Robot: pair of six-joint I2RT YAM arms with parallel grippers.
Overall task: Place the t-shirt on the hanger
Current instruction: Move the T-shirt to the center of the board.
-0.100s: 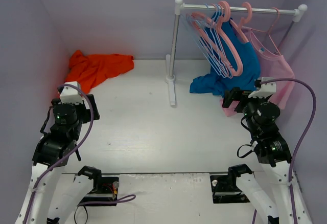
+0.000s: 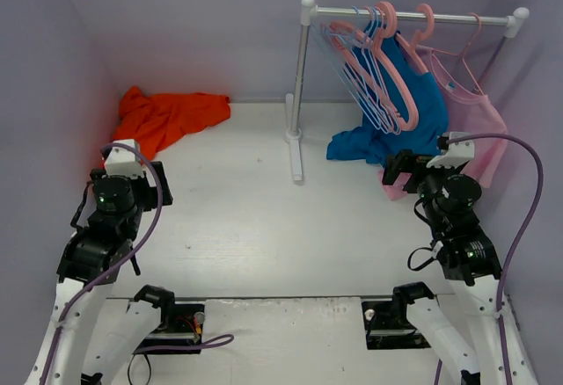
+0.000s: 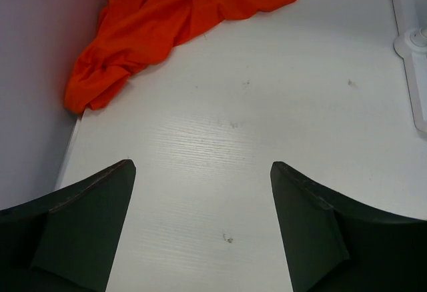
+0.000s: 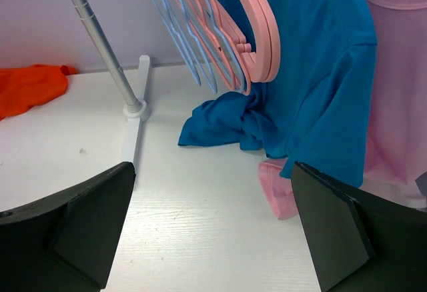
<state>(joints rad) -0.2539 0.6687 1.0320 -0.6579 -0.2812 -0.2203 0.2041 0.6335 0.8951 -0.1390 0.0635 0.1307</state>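
Note:
The orange-red t-shirt [image 2: 171, 117] lies crumpled on the table in the far left corner, against the wall. It also shows at the top left of the left wrist view [image 3: 180, 19] and at the left edge of the right wrist view [image 4: 27, 89]. The light-blue hanger [image 2: 361, 77] hangs on the rail among other hangers; it shows in the right wrist view [image 4: 180, 25] too. My left gripper [image 3: 202, 172] is open and empty, above bare table short of the t-shirt [image 2: 149, 178]. My right gripper [image 4: 212, 172] is open and empty, in front of the hanging clothes [image 2: 405, 172].
A white clothes rack [image 2: 413, 16] stands at the back right, with its base foot [image 2: 295, 148] on the table. Thicker pink hangers [image 2: 396, 69], a blue shirt [image 2: 396, 130] trailing onto the table, and a pale pink top [image 2: 479, 121] hang on it. Grey walls close in three sides.

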